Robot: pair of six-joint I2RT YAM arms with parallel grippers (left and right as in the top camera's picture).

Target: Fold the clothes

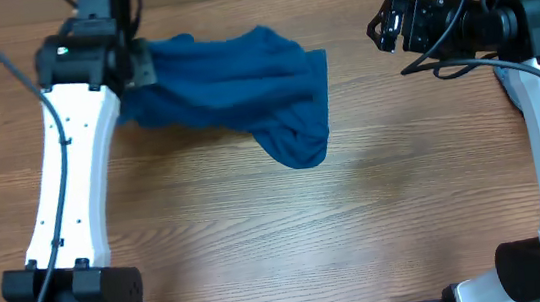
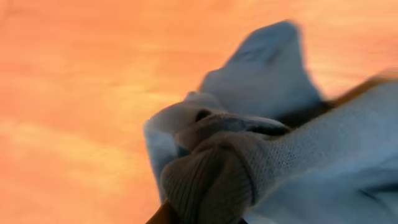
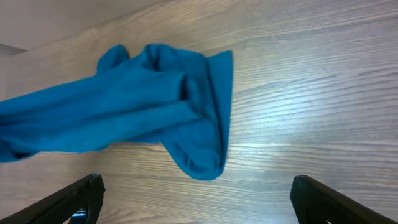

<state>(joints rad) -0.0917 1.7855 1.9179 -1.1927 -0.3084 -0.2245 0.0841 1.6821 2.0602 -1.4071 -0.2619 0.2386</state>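
right up against the left wrist lens, a bunched ribbed edge of the blue shirt (image 2: 211,180) fills the lower half of that view, blurred and washed pale, with a flap of the same cloth rising behind it. from overhead, the left gripper (image 1: 140,62) sits at the shirt's left end, at the far left of the wooden table (image 1: 357,212), and the fabric gathers tightly into it: it is pinched closed on the shirt. its fingers themselves are hidden by cloth in the wrist view. the shirt stretches rightward from that grip in a crumpled band, folds running along its length, and ends in a rounded lobe that droops toward the middle of the table. over on the far right, the right gripper (image 3: 198,196) hangs well apart from the garment, its two dark fingers spread wide with nothing between them, facing the shirt's right edge across bare wood.
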